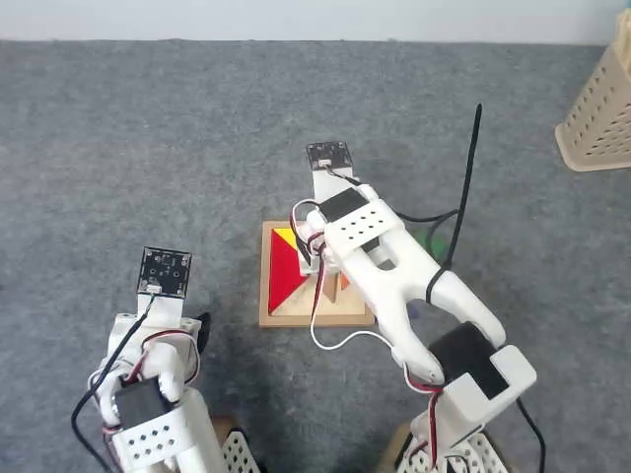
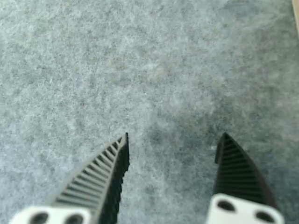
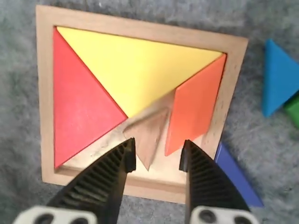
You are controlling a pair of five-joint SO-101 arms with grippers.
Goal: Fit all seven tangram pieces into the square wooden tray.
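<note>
Loose wood-coloured triangle in tray [image 3: 45, 93] gap, hemmed by red triangle [image 3: 79, 102], yellow triangle [image 3: 135, 65], orange piece [image 3: 194, 109]. Right arm [image 1: 394, 261] overhanging tray from near side. Blue triangle [image 3: 280, 74], green piece [image 3: 293, 109], dark blue piece [image 3: 236, 175] crowding table [image 3: 280, 154] beside one tray edge. Open grey table left; basket [image 1: 599, 108] far right.

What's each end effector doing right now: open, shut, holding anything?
Left end effector: open, empty, over the carpet.
Right end effector: open, holding nothing, above the wooden tray.
</note>
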